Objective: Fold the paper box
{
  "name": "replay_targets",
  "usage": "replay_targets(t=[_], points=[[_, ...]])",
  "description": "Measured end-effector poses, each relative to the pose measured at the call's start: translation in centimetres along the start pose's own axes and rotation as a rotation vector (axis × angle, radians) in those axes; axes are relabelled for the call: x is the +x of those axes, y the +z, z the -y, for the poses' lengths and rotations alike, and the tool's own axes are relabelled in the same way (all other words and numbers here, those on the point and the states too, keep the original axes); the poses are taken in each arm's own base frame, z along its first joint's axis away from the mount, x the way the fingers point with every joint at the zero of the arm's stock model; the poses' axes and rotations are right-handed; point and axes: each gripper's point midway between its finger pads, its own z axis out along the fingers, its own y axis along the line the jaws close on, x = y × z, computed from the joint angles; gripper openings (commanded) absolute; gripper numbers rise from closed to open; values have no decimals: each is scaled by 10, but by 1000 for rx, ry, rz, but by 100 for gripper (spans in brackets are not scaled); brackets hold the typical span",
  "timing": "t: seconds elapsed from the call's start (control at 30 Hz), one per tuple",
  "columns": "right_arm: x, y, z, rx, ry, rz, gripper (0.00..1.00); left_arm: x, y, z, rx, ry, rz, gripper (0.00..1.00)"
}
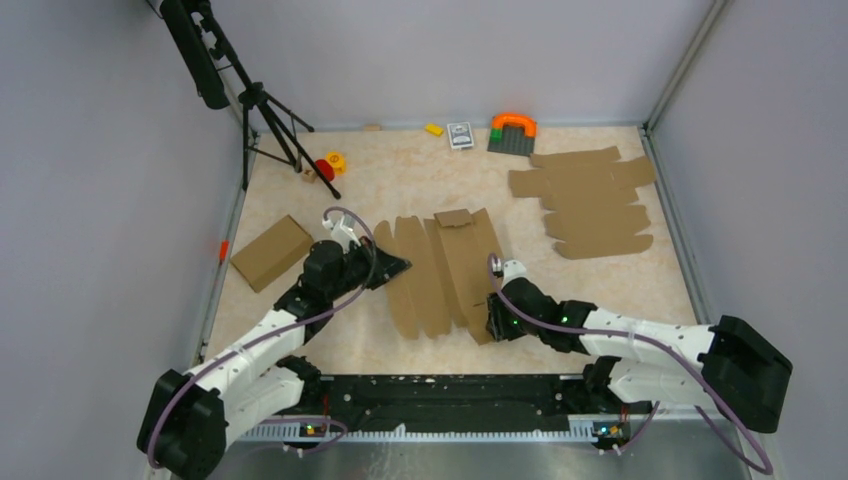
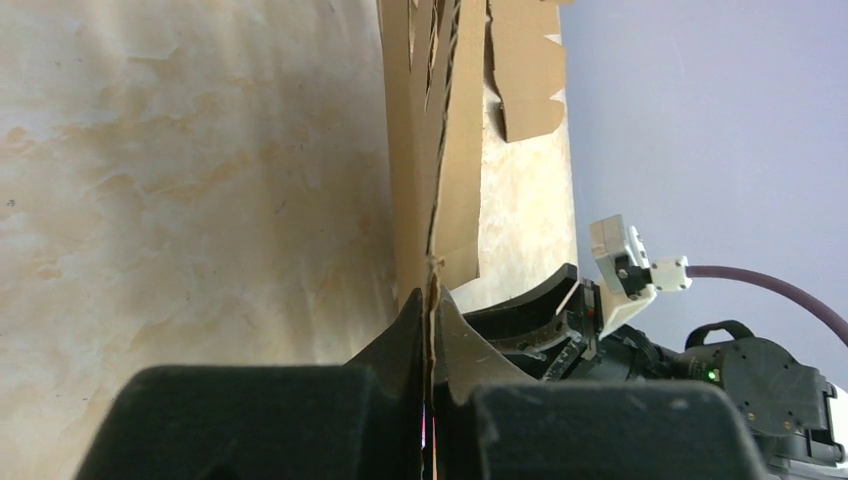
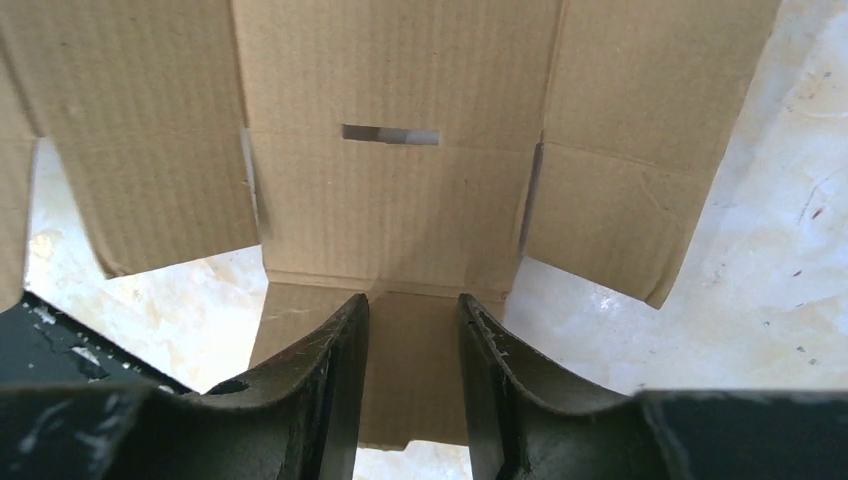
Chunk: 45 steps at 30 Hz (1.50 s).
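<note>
Pairs white shells with black joints along the left arm point(image 1: 250, 350) and the right arm point(image 1: 650, 345). Carries a purple cable point(image 1: 345, 213) looped along each. Swells into bulky black base housings point(image 1: 750, 372). Shows green lights point(image 1: 513, 325) near one wrist. Bears a white connector block point(image 2: 625, 255). Ends at the right gripper point(image 3: 411, 300) in black wedge fingers point(image 3: 330, 385), scuffed pale.

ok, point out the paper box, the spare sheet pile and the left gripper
paper box point(image 1: 445, 280), top view, middle panel.
sheet pile point(image 1: 592, 205), top view, top sheet's centre.
left gripper point(image 2: 432, 312), left wrist view, between fingertips pinching the box edge.

Paper box point(image 1: 445, 270) between left gripper point(image 1: 400, 268) and right gripper point(image 1: 492, 316)
</note>
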Motion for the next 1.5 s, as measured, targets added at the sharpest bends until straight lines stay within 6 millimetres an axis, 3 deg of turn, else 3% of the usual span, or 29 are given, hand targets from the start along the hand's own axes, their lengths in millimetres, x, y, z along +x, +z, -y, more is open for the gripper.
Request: replay_targets(t=[0.2,0.3,0.67,0.97,1.07,1.13,1.33,1.5], points=[[-4,-5,-7,-40,1,15,37,5,4,-7,-22,8,-24,0],[-5,-6,-8,-43,-2,17,32,3,3,-6,-26,47,-30,0],[1,-10,-19,-108,43,-2,26,-15,-10,27,57,291,-2,0],[14,6,-15,-66,70,-64,8,-1,-13,41,142,440,-46,0],[9,13,-21,-63,85,-68,5,2,-17,48,180,494,-29,0],[6,17,-24,-64,96,-65,5,2,-21,52,199,523,-13,4],[0,22,-23,-29,87,-67,0,4,-25,56,232,573,-5,31],[-9,26,-15,35,41,-57,0,6,-25,52,220,588,-16,47]])
